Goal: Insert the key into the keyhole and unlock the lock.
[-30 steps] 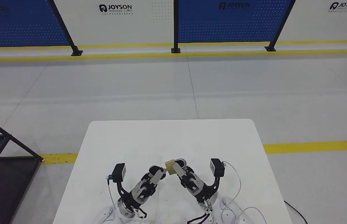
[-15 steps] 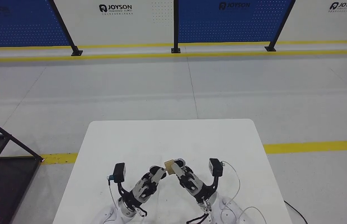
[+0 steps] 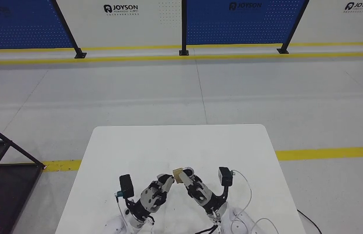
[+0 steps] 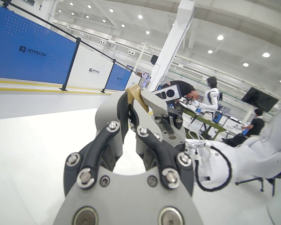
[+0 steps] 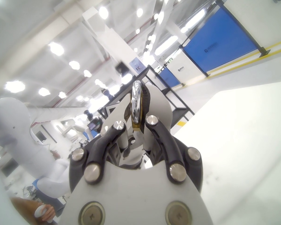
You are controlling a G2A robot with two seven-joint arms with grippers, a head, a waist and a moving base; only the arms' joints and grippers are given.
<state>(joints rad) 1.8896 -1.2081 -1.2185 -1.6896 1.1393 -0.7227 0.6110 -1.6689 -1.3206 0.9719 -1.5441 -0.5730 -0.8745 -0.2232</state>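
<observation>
Top view: right hand (image 3: 188, 178) clamped on the brass lock (image 3: 178, 174), held above the bench (image 3: 170, 146) toward 6 o'clock. Left hand (image 3: 167, 182) pinched narrow at the lock's 9 o'clock; key hidden. Risk: slight misalignment could jam the key or twist the lock loose.

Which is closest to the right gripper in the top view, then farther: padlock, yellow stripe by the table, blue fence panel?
1. padlock, held in the right gripper.
2. yellow stripe, floor beside the table.
3. blue fence panel, far back.
</observation>
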